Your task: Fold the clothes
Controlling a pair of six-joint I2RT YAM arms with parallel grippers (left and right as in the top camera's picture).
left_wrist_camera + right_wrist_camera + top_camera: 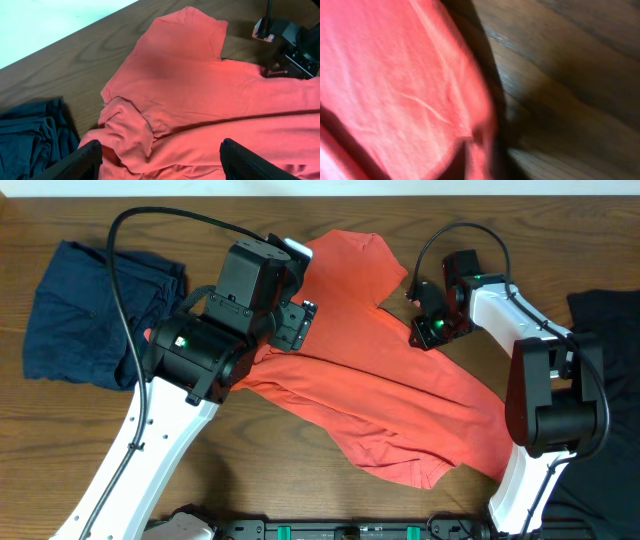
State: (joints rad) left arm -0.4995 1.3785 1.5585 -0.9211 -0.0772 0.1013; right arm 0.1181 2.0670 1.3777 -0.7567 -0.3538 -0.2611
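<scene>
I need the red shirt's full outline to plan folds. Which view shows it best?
Overhead: nearly the whole shirt shows, rumpled, with folds across it. The left wrist view shows only one sleeve and the body beside it. The right wrist view shows just a blurred edge, close up.

No writing, label or number can be read on the coral-red T-shirt (400, 395) or elsewhere.
</scene>
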